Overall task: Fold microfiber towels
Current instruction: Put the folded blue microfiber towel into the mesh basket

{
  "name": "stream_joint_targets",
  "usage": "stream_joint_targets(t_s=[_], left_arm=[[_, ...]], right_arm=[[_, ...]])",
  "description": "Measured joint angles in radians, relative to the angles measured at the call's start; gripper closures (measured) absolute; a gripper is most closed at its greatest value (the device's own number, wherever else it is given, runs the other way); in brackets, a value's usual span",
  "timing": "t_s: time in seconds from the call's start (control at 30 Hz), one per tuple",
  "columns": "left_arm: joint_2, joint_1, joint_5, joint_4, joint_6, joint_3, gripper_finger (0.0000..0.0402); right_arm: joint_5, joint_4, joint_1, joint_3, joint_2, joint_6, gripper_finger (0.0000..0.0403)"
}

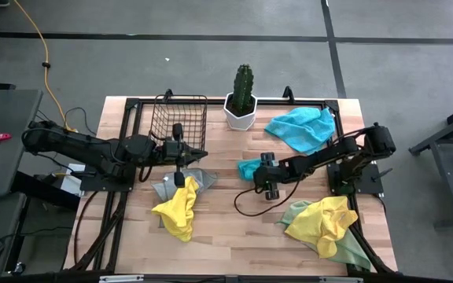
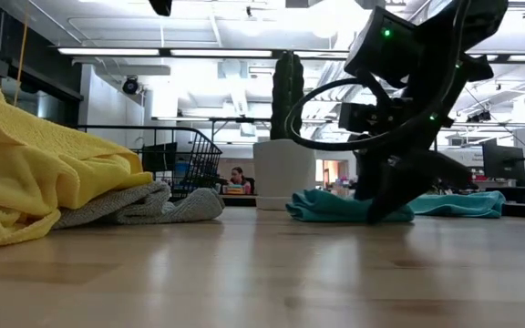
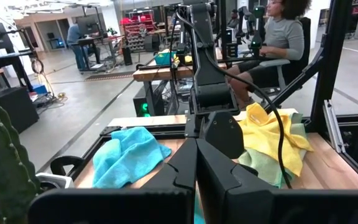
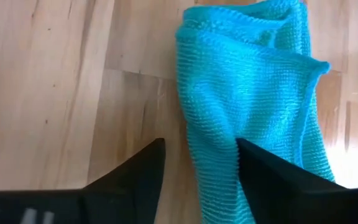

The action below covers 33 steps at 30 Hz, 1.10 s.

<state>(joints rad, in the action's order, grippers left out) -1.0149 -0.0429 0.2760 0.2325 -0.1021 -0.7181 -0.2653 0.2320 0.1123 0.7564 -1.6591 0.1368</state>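
The wooden counter (image 1: pixel 234 236) fills the middle of the high view, with both dark arms reaching in from the sides. Largest of the cloths is the heap at lower right: a yellow towel (image 1: pixel 325 220) lying on a pale green towel (image 1: pixel 352 251). A second yellow towel (image 1: pixel 178 211) lies left of centre, draped over a grey towel (image 1: pixel 167 187). A turquoise towel (image 1: pixel 301 127) is spread at upper right, just beside the potted cactus (image 1: pixel 243 94) in its white pot at top centre. Left of the cactus stands the wire basket (image 1: pixel 177 118); nothing shows inside it.

The left tool (image 1: pixel 197 152) hangs just in front of the basket, above the grey and yellow pile, its fingers pressed together and empty. The right tool (image 1: pixel 252 174) is at centre, down on a small bunched turquoise towel (image 4: pixel 253 106); its fingers stand apart with a fold of the cloth between them, one finger (image 4: pixel 272 180) against the fabric, not clamped.
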Motion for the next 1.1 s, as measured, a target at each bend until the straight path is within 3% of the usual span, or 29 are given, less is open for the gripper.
stream_joint_targets(t_s=[0.33, 0.43, 0.53, 0.83, 1.1], left_arm=[[0.0, 0.0, 0.007, -0.004, -0.014, 0.0, 0.0402], [0.0, -0.002, 0.052, -0.004, -0.033, 0.0, 0.0401], [0.012, -0.016, 0.143, -0.022, -0.046, 0.0, 0.0401], [0.135, -0.101, 0.416, -0.133, -0.059, -0.001, 0.0401], [0.238, -0.214, 0.725, -0.189, -0.069, 0.036, 0.0402]], right_arm=[[0.015, 0.008, -0.027, -0.001, -0.003, 0.004, 0.0337], [0.0, 0.016, -0.034, -0.002, -0.003, 0.006, 0.0374], [-0.012, 0.019, -0.036, -0.002, -0.003, 0.006, 0.0396], [0.007, 0.031, -0.037, 0.017, -0.004, -0.017, 0.0401], [0.077, 0.088, -0.037, 0.168, 0.058, 0.067, 0.0402]])
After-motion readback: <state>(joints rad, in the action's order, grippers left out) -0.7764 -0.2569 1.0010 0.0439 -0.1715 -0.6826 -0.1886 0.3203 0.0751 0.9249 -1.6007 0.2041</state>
